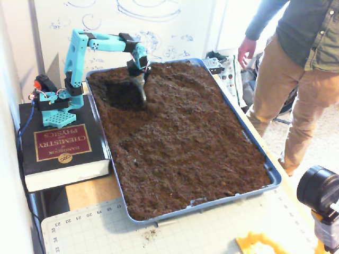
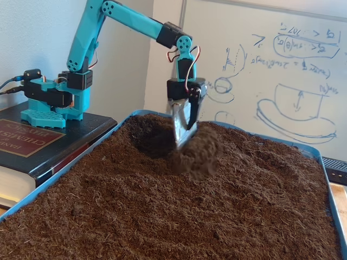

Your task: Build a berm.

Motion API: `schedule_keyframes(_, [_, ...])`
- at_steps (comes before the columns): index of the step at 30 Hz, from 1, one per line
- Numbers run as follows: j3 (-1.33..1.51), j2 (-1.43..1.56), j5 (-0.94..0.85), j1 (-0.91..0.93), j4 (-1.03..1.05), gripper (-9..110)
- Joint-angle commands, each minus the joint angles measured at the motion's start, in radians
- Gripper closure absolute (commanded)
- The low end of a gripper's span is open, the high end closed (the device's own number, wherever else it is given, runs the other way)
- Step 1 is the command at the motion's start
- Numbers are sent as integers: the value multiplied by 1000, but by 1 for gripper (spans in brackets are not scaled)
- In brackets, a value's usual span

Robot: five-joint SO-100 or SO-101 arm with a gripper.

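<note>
Soil tray (image 2: 65, 169): berm (image 2: 196, 156) against jaws (image 2: 183, 140)

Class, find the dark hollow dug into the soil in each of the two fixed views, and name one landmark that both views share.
One fixed view: the dark scooped hollow in the brown soil lies at upper left, just left of the hand.
Other fixed view: the hollow sits left of centre, beside the hand.
Shared landmark: the thick black chemistry handbook under the arm's base.

Open soil (image 1: 185, 137) is left across most of the tray (image 1: 259, 153), unobstructed above. Passage is blocked at the left by the book (image 1: 58, 151) and arm base (image 1: 53, 100), and behind by the whiteboard (image 2: 260, 70).
</note>
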Motion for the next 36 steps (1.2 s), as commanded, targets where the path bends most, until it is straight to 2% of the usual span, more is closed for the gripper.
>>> schedule_keyframes(1, [-124, 137, -8, 32, -5, 101])
schedule_keyframes(9, [-133, 261, 3, -63, 28, 101])
schedule_keyframes(20, [135, 325, 11, -201, 391, 101])
schedule_keyframes(24, [249, 324, 23, -216, 334, 101])
schedule_keyframes(28, [327, 307, 86, -221, 178, 101])
schedule_keyframes(36, [351, 190, 167, -270, -3, 101])
